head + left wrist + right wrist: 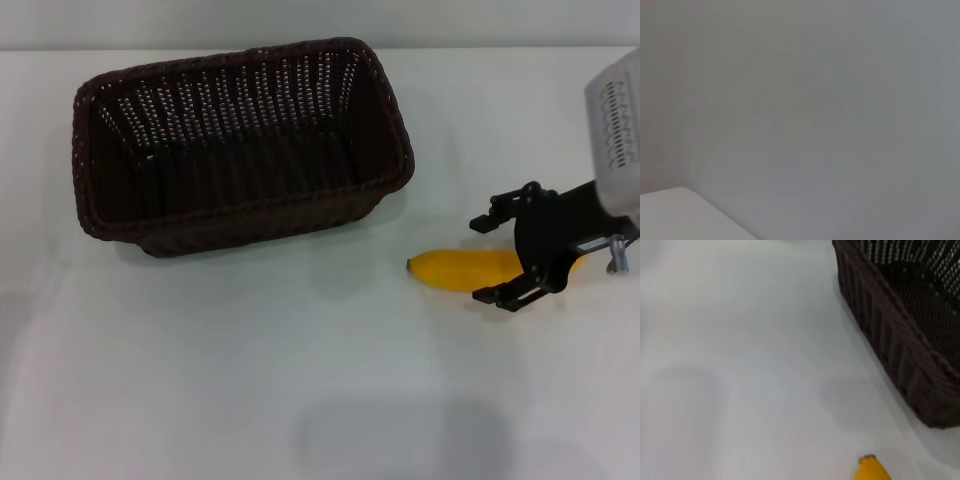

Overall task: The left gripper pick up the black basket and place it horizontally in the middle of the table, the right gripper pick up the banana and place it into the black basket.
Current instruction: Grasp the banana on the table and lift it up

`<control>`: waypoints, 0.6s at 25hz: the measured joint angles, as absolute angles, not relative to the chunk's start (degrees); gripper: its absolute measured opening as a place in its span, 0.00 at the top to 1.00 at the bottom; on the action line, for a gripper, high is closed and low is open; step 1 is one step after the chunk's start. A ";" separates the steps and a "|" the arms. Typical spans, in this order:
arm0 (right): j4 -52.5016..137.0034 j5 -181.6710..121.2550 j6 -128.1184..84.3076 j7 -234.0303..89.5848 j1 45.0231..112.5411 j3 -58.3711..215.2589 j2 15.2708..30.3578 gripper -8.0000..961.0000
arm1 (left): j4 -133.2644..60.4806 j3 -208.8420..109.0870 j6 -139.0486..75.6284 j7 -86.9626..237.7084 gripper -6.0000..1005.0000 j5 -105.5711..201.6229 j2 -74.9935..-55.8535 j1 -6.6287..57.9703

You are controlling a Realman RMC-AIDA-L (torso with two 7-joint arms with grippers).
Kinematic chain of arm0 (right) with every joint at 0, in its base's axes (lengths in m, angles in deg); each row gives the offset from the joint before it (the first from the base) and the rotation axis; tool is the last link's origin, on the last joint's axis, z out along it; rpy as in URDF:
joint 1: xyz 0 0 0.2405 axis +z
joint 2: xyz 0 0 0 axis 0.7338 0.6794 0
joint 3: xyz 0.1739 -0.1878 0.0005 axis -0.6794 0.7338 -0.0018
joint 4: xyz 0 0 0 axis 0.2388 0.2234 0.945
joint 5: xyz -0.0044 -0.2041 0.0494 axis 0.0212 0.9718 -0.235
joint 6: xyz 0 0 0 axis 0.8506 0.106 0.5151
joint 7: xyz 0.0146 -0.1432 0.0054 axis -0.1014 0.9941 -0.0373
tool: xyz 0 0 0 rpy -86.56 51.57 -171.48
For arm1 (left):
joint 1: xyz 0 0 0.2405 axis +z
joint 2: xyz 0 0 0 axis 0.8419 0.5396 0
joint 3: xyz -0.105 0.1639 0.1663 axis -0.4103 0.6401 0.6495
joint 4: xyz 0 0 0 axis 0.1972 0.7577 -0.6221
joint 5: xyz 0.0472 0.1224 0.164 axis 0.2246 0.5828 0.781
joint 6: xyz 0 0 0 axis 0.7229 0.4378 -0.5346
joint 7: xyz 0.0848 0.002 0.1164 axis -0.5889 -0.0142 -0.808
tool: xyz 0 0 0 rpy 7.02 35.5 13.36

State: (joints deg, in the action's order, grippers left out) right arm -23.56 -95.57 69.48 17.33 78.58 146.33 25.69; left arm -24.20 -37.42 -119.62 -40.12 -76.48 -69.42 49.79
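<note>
You had the basket (900, 325) in this wrist view, one slotted side and a rounded corner showing, its woven inside visible past the rim. It stood on the white table (740, 365). The banana's (871, 470) dark-tipped end showed near that corner, apart from the basket, on bare tabletop.

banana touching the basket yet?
Apart. The head view shows bare white table between the banana and the black basket; the right wrist view shows it too.
</note>
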 joint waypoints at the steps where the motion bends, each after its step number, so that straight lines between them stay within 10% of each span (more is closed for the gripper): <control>1: -23.06 -95.17 69.08 17.32 78.85 146.63 25.72 0.13 | -24.20 -37.40 -119.53 -40.06 0.13 -76.45 -69.42 49.73; 15: -16.65 -92.37 65.53 16.91 82.30 148.41 25.65 0.16 | -24.92 -37.25 -119.21 -39.79 0.14 -75.75 -69.39 48.54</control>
